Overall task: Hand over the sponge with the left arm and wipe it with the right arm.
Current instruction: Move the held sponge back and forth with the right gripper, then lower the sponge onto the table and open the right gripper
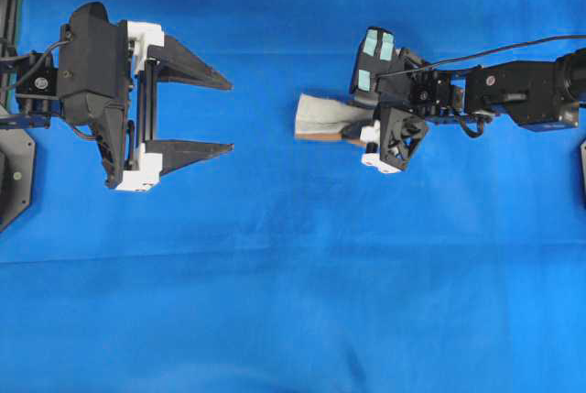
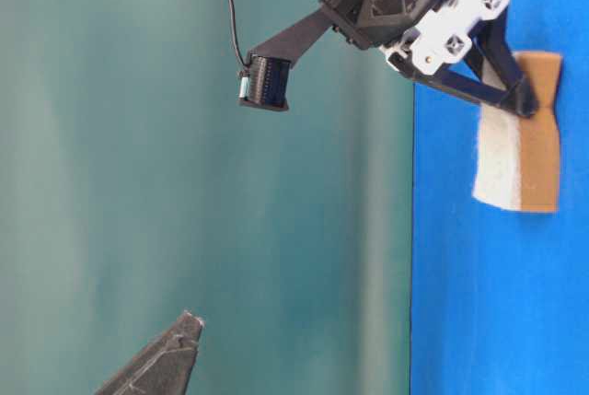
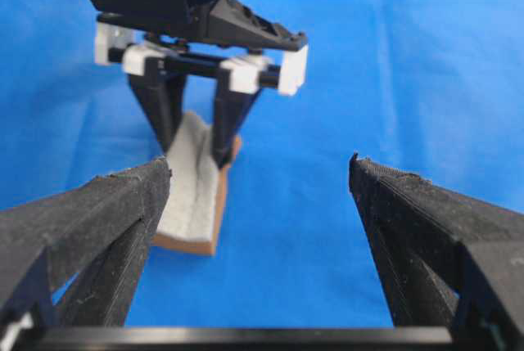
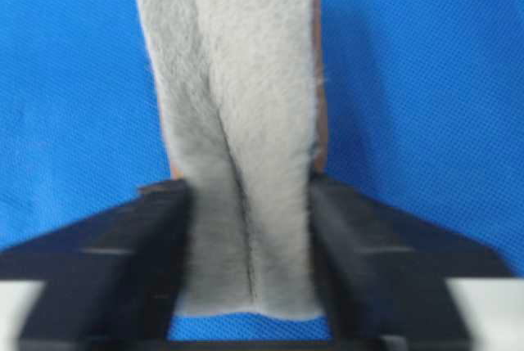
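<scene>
The sponge [image 1: 320,116] lies on the blue cloth, pale fuzzy face up and orange-brown layer underneath. My right gripper [image 1: 355,125], with its teal patches, comes down on the sponge's right end and is shut on it. In the right wrist view its two fingers press the sponge [image 4: 246,122] from both sides and a crease runs down the pale face. The table-level view shows the fingertips pinching the sponge [image 2: 520,151] at its upper end. My left gripper [image 1: 229,115] hovers to the left, open and empty, pointing at the sponge [image 3: 195,191] with a gap of cloth between them.
Blue cloth [image 1: 293,301] covers the whole table. The right arm's black cable [image 1: 513,45] runs off to the right. A black mount [image 1: 14,173] sits at the left edge behind the left arm. A green wall [image 2: 138,137] backs the table-level view.
</scene>
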Robot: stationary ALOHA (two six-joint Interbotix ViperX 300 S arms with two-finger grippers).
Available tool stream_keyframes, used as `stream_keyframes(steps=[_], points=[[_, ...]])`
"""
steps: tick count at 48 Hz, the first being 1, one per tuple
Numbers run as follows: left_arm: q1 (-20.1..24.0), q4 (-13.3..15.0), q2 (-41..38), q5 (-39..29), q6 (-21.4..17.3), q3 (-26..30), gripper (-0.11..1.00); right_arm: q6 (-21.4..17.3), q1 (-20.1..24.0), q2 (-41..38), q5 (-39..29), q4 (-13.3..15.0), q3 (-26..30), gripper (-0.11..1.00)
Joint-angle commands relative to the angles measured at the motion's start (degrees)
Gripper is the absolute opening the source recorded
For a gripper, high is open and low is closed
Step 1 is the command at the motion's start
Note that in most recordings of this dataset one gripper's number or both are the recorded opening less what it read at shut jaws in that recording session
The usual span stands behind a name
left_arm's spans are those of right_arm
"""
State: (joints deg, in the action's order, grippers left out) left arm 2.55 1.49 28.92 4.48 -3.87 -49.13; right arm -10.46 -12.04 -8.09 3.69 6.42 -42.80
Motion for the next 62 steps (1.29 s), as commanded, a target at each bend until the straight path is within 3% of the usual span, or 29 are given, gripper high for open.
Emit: stream_keyframes(steps=[1,6,28,50,62], points=[[-0.1,0.0,0.2,0.4,0.1,0.8,0.88,0.3,0.3,1.5,0.0,0.3,0.9,0.63],[-0.1,0.1,0.2,0.4,0.1,0.8,0.88,0.4,0.4,1.6,0.0,1.2,1.1,0.74],[-0.1,0.0,0.2,0.4,-0.1,0.7,0.88,0.9,0.5,5.7,-1.1,2.2,1.9,0.74],[-0.1,0.0,0.2,0.2,-0.1,0.6,0.88,0.9,2.8,21.7,-6.2,6.1,2.0,0.74],[-0.1,0.0,0.3,0.2,0.0,0.6,0.88,0.9,5.9,28.3,-6.7,6.2,1.1,0.74]])
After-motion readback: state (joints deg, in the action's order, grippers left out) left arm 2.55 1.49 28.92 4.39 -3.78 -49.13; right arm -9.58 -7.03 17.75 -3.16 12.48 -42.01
